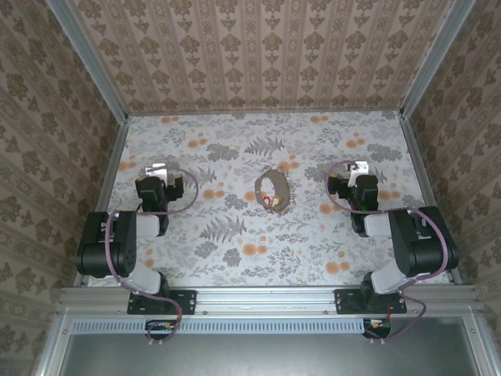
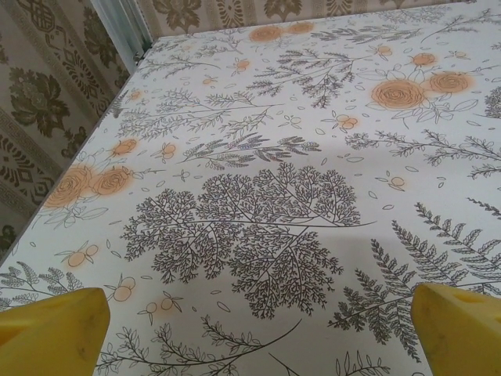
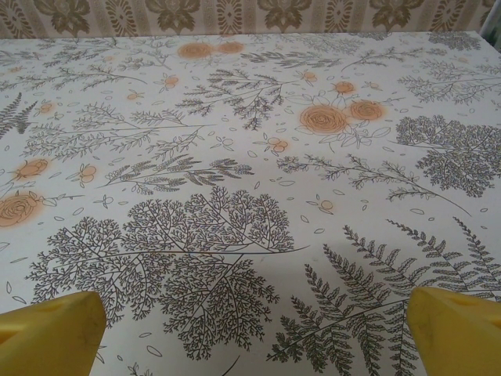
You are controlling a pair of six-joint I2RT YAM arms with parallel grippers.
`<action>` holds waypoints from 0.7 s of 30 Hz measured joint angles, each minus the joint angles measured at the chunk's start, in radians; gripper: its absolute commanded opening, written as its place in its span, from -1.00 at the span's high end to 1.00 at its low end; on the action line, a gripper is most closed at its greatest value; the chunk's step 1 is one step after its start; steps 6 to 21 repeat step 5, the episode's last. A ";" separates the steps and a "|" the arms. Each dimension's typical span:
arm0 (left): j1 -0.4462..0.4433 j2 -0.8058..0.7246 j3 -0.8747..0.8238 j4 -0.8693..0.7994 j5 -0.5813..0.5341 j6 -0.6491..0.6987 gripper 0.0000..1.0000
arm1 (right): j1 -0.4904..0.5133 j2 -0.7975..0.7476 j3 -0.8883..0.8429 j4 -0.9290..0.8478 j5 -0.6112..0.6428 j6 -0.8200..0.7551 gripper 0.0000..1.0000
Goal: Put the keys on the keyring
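The left gripper stands wide open over the left of the table, holding nothing. Its blunt yellow fingers frame only the smooth, matte covering printed with grey ferns and orange blooms.

The keyring lies mid-table between the two arms, well apart from both. It is a broad brown oval loop that looks limp, with a tiny reddish speck at its near end. The keys are probably there too, a small red one and a pale yellow one at that end.

The right gripper is also spread open and empty over the right side.

- **Misreading the key:** an orange-yellow key head could easily be mistaken for the printed blooms.
- **Failed pinch:** a flat sliver on a slick surface may skid away from such broad fingertips.
- **Loop shifting:** the floppy loop would likely slide or fold shut if nudged, leaving no opening to thread.
- **Arm contact:** both arms reaching for the same central spot could knock into each other.
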 measured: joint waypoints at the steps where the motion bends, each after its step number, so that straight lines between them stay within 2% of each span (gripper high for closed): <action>1: 0.000 0.000 0.000 0.000 0.001 0.000 -0.99 | 0.000 0.000 0.000 0.000 0.000 0.000 -1.00; 21: 0.000 0.000 0.000 0.003 0.007 0.000 -0.99 | 0.000 0.000 0.000 0.000 0.000 0.000 -1.00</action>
